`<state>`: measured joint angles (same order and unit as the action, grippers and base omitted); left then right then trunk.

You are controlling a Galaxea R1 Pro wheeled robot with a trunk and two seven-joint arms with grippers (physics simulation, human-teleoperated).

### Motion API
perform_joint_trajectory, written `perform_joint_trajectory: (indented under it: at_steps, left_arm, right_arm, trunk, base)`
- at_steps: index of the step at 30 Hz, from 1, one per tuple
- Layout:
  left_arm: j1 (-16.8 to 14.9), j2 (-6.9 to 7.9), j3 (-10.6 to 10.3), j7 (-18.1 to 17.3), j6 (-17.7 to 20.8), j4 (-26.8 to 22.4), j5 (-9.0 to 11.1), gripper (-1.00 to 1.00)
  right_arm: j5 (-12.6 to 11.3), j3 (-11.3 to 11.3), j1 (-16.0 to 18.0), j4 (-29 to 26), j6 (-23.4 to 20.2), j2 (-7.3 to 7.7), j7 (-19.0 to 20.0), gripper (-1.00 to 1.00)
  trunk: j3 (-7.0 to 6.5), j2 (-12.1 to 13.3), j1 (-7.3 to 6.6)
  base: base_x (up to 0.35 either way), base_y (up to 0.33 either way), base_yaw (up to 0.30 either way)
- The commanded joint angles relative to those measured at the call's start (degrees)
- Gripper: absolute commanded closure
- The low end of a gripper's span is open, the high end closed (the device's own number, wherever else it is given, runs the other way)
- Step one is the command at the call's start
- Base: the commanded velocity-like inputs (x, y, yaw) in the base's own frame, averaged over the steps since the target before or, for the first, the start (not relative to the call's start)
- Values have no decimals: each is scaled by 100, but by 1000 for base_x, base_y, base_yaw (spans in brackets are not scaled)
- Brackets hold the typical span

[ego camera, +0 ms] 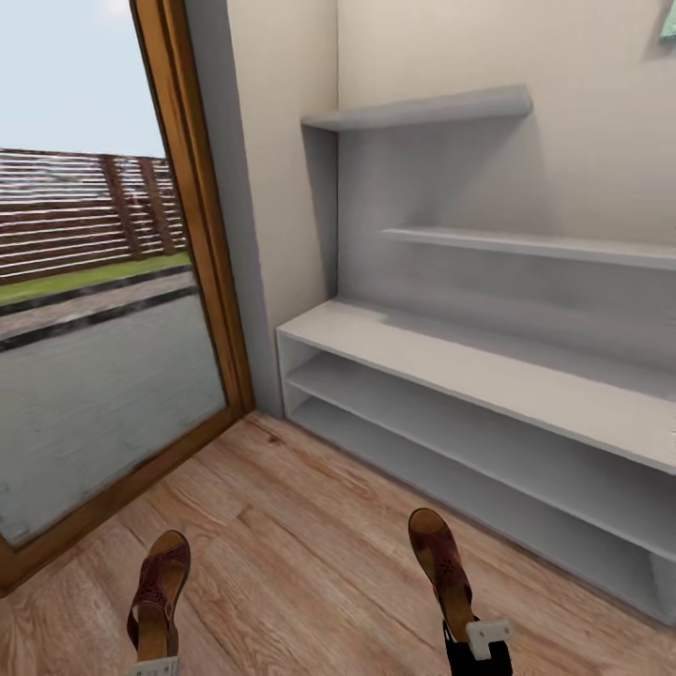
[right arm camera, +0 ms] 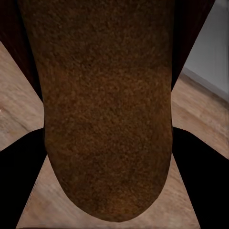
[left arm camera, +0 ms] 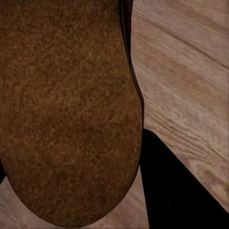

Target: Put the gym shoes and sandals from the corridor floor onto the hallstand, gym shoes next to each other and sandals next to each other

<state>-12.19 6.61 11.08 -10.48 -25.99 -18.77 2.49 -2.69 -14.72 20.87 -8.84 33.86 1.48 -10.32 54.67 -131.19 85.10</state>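
Head view: two brown sandals up off the floor (ego camera: 310, 563), one per arm. L sandal (ego camera: 160, 596) sits low at the view's left, toe pointing away toward the glass door (ego camera: 94, 357), heel end down at the L gripper (ego camera: 155, 668), of which just a pale sliver shows at the frame edge. R sandal (ego camera: 443, 573) is right of centre, toe aimed at the rack (ego camera: 488, 376), heel end at the R gripper (ego camera: 481, 640), white pad and dark body visible at the bottom edge. Sandals well apart from each other, roughly parallel.

Fingers: L – looks like it's pinching the L sandal's heel end, but the fingers themselves are cut off by the frame, so can't tell for sure. R – white finger pressed against the R sandal's heel, pinching it.

L wrist view: brown grainy sole (left arm camera: 67, 114) up close, rounded end, wood planks beside it, dark shape next to it. R wrist view: same kind of sole (right arm camera: 105, 114) down the middle, dark shapes either side, floor behind, grey rack edge (right arm camera: 210, 52) in one corner.

Rack stands ahead-right against the wall, in the corner by the door: flat top, two open shelves under, two floating shelves above. Nothing of the shoes on it yet.
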Motion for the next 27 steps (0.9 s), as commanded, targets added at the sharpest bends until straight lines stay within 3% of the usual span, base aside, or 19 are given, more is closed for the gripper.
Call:
perform_joint_trajectory:
  at_steps: [1,27]
  left_arm:
    - [-3,-2,35,-51,-5,5,6,100]
    - [-3,-2,35,-45,-11,-2,6,100]
  right_arm:
    - [-30,-48,5,5,15,2,-22,100]
    - [-30,-48,5,5,15,2,-22,100]
  trunk:
    - [5,-2,-1]
    - [5,-2,-1]
  base:
    - [0,301,-267]
    - [66,307,-267]
